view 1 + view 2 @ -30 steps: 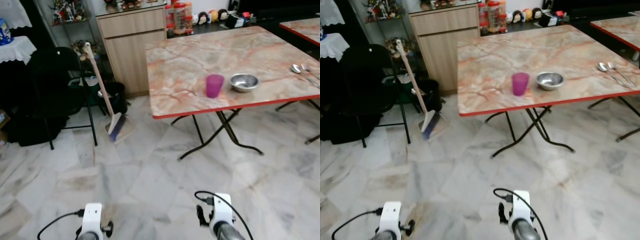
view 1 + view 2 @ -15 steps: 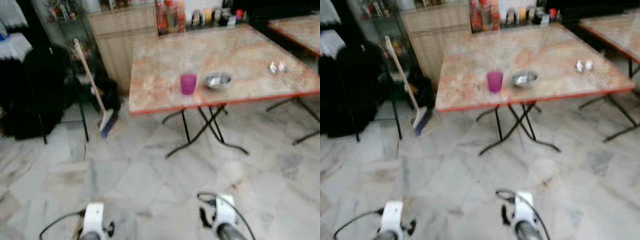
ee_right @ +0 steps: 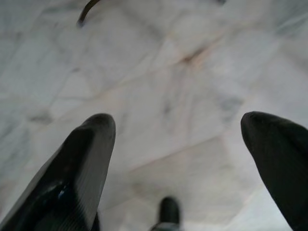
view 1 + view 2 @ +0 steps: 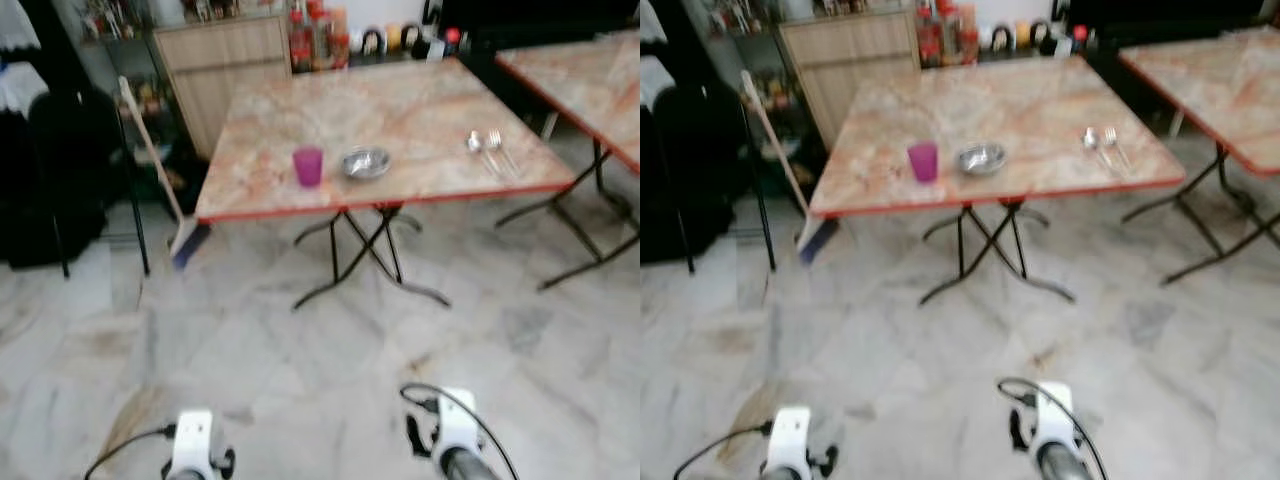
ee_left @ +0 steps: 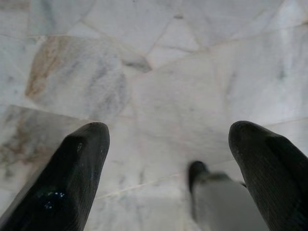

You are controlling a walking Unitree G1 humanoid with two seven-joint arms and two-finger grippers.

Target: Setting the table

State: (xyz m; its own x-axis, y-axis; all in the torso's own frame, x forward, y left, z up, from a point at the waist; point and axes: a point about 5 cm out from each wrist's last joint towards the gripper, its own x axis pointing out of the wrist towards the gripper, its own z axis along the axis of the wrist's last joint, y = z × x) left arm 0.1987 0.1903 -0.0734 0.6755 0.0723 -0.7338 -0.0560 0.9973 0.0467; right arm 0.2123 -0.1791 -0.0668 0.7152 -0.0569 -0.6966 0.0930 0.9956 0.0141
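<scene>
Marble-patterned folding table (image 4: 400, 120) carries purple cup (image 4: 308, 166), steel bowl (image 4: 366, 162), cutlery (image 4: 489, 148).

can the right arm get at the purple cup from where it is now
Probably not yet. The purple cup stands near the front edge of the table, well ahead across open floor, while the right gripper hangs low over the tiles, jaws open. Nothing blocks the way; the robot would need to walk closer.

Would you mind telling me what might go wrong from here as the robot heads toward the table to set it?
1. The purple cup and steel bowl stand close to the table's near edge; a bump on arrival might knock them off.
2. The table's crossed folding legs splay onto the floor and could catch a foot.
3. The head views are blurred, so judging the spoon and fork may be unreliable.
</scene>
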